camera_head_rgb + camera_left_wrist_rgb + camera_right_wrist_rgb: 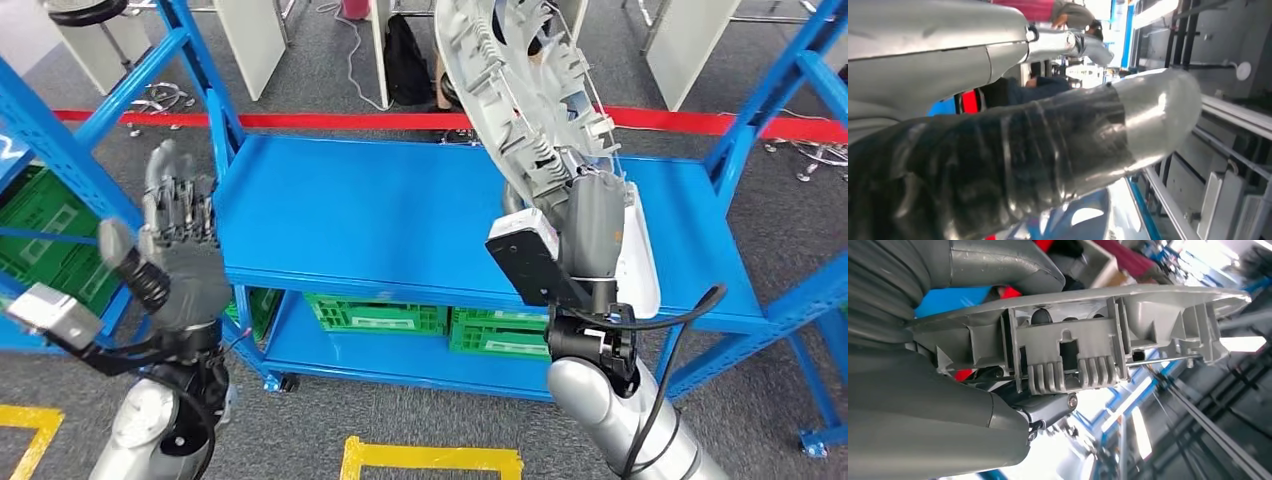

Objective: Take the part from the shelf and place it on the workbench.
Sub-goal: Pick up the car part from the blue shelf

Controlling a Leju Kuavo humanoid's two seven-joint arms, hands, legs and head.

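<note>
The right hand gripped the grey part at its lower end, fingers wrapped around it, holding it clear above the blue shelf with its long axis rising up and away. The left hand stood apart, fingers spread, holding nothing.

Bare blue shelf top, upright posts at its corners.

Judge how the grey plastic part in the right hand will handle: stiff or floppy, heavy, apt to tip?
Probably stiff: the part shows moulded ribs and clips and stands upright above the right hand without sagging. Likely light for its size, being a thin, hollow shell. It may swing or tip, since it is held by its lower end with most of it above the grip.
</note>
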